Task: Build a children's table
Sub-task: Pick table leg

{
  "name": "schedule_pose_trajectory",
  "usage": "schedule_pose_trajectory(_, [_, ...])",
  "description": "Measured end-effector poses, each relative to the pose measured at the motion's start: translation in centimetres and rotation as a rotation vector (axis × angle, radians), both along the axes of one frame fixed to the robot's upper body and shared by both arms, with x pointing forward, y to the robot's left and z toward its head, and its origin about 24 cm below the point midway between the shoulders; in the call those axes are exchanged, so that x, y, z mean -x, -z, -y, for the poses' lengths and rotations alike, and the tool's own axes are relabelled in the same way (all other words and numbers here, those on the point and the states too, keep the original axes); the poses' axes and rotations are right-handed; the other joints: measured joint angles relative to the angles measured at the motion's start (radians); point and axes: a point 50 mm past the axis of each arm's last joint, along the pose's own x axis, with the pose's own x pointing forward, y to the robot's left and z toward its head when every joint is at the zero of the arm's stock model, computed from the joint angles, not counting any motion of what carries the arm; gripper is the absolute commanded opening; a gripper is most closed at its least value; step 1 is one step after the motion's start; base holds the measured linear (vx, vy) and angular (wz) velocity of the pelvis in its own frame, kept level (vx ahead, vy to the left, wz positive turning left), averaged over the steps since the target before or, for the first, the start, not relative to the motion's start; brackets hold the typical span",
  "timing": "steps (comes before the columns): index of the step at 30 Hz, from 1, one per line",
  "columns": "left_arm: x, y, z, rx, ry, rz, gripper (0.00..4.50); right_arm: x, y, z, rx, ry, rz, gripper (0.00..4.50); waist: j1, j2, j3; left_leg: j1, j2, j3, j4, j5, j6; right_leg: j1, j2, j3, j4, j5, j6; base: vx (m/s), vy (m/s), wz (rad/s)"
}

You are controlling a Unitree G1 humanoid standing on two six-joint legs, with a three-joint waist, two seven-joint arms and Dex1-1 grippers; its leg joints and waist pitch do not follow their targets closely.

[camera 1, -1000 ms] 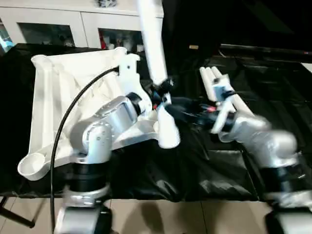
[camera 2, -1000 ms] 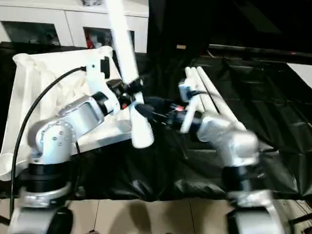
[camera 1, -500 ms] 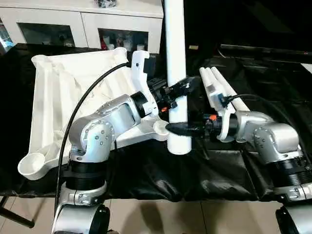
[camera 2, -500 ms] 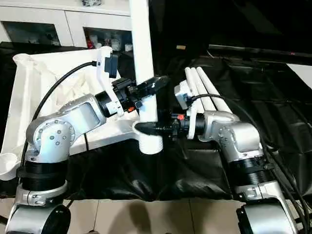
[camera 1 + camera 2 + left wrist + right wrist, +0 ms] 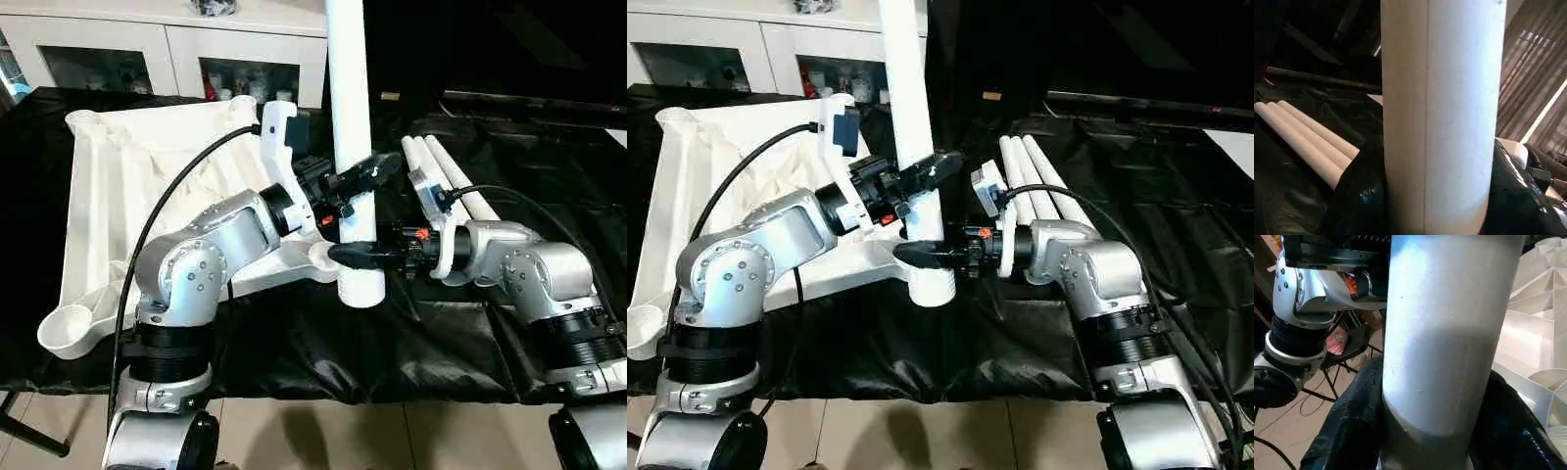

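Note:
The white tabletop (image 5: pixel 127 186) lies ribbed side up on the black-covered table, left of centre. One long white leg (image 5: pixel 348 98) stands upright at its near right corner socket (image 5: pixel 321 257), the wide end (image 5: pixel 361 286) low beside that socket. My left gripper (image 5: pixel 358 181) is shut on the leg from the left. Lower down, my right gripper (image 5: pixel 351 255) is shut on it from the right. Black fingers (image 5: pixel 1359 196) flank the leg (image 5: pixel 1444 122) in the left wrist view, and likewise the leg (image 5: pixel 1449 333) in the right wrist view. I cannot tell whether the leg's end sits in the socket.
Three more white legs (image 5: pixel 1038 181) lie side by side on the black cloth to the right. A white glass-doored cabinet (image 5: pixel 167 49) stands behind the table. The tabletop's near left socket (image 5: pixel 61 331) hangs close to the table's front edge.
A second ago the leg leaned to the left as both arms moved; now it stands upright and steady, with both grippers still on it. Little has shifted in the last half second.

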Motion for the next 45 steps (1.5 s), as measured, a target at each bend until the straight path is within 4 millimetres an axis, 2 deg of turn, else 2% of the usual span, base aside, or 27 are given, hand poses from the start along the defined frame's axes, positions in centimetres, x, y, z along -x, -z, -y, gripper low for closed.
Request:
schedule_pose_trajectory(2, [0.0, 0.0, 0.0, 0.0, -0.002, -0.003, 2.59, 0.1, 0.1, 0.0, -0.009, 0.007, -0.003, 1.93, 0.0, 0.0, 0.0, 0.0, 0.0, 0.0, 0.0, 0.0, 0.0, 0.0, 0.0, 0.0, 0.0, 0.0, 0.0, 0.0, 0.0, 0.0])
schedule_pose_trajectory(5, [-0.2, 0.0, 0.2, -0.003, -0.039, -0.016, 2.62, 0.1, 0.6, -0.3, -0.011, 0.037, -0.014, 1.92, 0.001, 0.0, 0.0, 0.0, 0.0, 0.0, 0.0, 0.0, 0.0, 0.0, 0.0, 0.0, 0.0, 0.0, 0.0, 0.0, 0.0, 0.0])
schedule_pose_trajectory(12, [-1.0, -1.4, 0.1, -0.006, -0.161, 0.0, 3.17, 0.0, 0.8, -0.5, 0.0, 0.072, -0.018, 1.9, -0.001, 0.0, 0.0, 0.0, 0.0, 0.0, 0.0, 0.001, -0.001, 0.0, 0.0, 0.0, 0.001, 0.0, 0.0, 0.0, 0.0, 0.0])
schedule_pose_trajectory(17, [-1.4, -1.4, 0.0, -0.012, -0.207, -0.014, 3.2, -0.1, 0.9, -0.7, 0.004, 0.087, -0.02, 1.9, -0.001, 0.0, 0.0, 0.0, 0.0, 0.0, 0.0, 0.001, 0.0, 0.0, 0.0, 0.0, 0.001, 0.0, 0.0, 0.0, 0.0, 0.0])
schedule_pose_trajectory(18, [-1.4, -1.3, 0.0, -0.014, -0.208, -0.014, 2.89, -0.1, 0.9, -0.7, 0.005, 0.089, -0.02, 1.9, 0.0, 0.0, 0.0, 0.0, 0.0, 0.0, 0.0, 0.001, 0.0, 0.0, 0.0, 0.0, 0.001, 0.0, 0.0, 0.0, 0.0, 0.0])
schedule_pose_trajectory(22, [-1.3, -1.3, 0.1, -0.011, -0.203, -0.016, 2.83, -0.1, 1.0, -0.7, 0.008, 0.097, -0.022, 1.9, 0.0, 0.0, 0.0, 0.0, 0.0, 0.0, 0.0, 0.001, 0.0, 0.0, 0.0, 0.0, 0.001, 0.0, 0.0, 0.0, 0.0, 0.0])
schedule_pose_trajectory(23, [-1.3, -1.2, 0.2, -0.011, -0.202, -0.018, 2.77, -0.2, 1.0, -0.7, 0.008, 0.098, -0.022, 1.9, 0.0, 0.0, 0.0, 0.0, 0.0, 0.0, 0.0, 0.001, 0.0, 0.0, 0.0, 0.0, 0.001, 0.0, 0.0, 0.0, 0.0, 0.0])
schedule_pose_trajectory(24, [-1.3, -1.1, 0.2, -0.013, -0.205, -0.02, 2.46, -0.2, 1.0, -0.7, 0.01, 0.098, -0.022, 1.9, 0.0, 0.0, 0.0, 0.0, 0.0, 0.0, 0.0, 0.001, 0.0, 0.0, 0.0, 0.0, 0.001, 0.0, 0.0, 0.0, 0.0, 0.0])
schedule_pose_trajectory(27, [-1.2, -1.1, 0.3, -0.021, -0.201, -0.017, 2.43, -0.3, 1.1, -0.7, 0.024, 0.111, -0.011, 1.9, 0.0, 0.0, 0.0, 0.0, 0.0, 0.0, 0.0, 0.001, 0.0, 0.0, 0.0, 0.0, 0.001, 0.0, 0.0, 0.0, 0.0, 0.0])
schedule_pose_trajectory(28, [-1.2, -1.1, 0.3, -0.025, -0.202, -0.014, 2.34, -0.3, 1.1, -0.7, 0.026, 0.113, -0.005, 2.25, 0.0, 0.0, 0.0, 0.0, 0.0, 0.0, 0.0, 0.001, 0.0, 0.0, 0.0, 0.0, 0.001, 0.0, 0.0, 0.0, 0.0, 0.0])
schedule_pose_trajectory(29, [-1.2, -1.1, 0.3, -0.028, -0.199, -0.011, 2.34, -0.3, 1.1, -0.7, 0.027, 0.114, -0.002, 2.25, 0.0, 0.0, 0.0, 0.0, 0.0, 0.0, 0.0, 0.001, 0.0, 0.0, 0.0, 0.0, 0.001, 0.0, 0.0, 0.0, 0.0, 0.0])
schedule_pose_trajectory(30, [-1.2, -1.1, 0.3, -0.033, -0.199, -0.009, 2.03, -0.3, 1.1, -0.6, 0.028, 0.115, 0.005, 2.6, 0.0, 0.0, 0.0, 0.0, 0.0, 0.0, 0.0, 0.001, 0.0, 0.0, 0.0, 0.0, 0.001, 0.0, 0.0, 0.0, 0.0, 0.0])
schedule_pose_trajectory(32, [-1.2, -1.0, 0.2, -0.044, -0.198, -0.005, 2.02, -0.3, 1.0, -0.6, 0.028, 0.112, 0.006, 2.62, 0.0, 0.0, 0.0, 0.0, 0.0, 0.0, 0.0, 0.001, 0.0, 0.0, 0.0, 0.0, 0.001, 0.0, 0.0, 0.0, 0.0, 0.0])
schedule_pose_trajectory(35, [-1.2, -0.7, 0.3, -0.062, -0.192, -0.004, 1.88, -0.4, 0.8, -0.6, 0.025, 0.102, 0.014, 2.99, 0.0, -0.001, 0.0, 0.0, 0.0, 0.0, 0.0, 0.001, 0.0, 0.0, 0.0, 0.0, 0.001, 0.0, 0.0, 0.0, 0.0, 0.0])
schedule_pose_trajectory(38, [-1.1, -0.7, 0.5, -0.075, -0.175, 0.004, 1.86, -0.5, 0.6, -0.3, 0.042, 0.109, 0.04, 3.18, 0.0, -0.001, 0.0, 0.0, 0.0, 0.0, 0.0, 0.001, 0.0, 0.0, 0.0, 0.0, 0.001, 0.0, 0.0, 0.0, 0.0, 0.0])
schedule_pose_trajectory(45, [-1.0, -0.6, 0.6, -0.096, -0.151, 0.02, 1.84, -0.5, 0.6, 0.7, 0.105, 0.066, 0.043, 3.26, 0.001, -0.005, 0.001, 0.0, 0.0, 0.0, 0.0, 0.001, 0.0, 0.0, 0.0, 0.0, 0.001, 0.0, 0.0, 0.0, 0.0, 0.0])
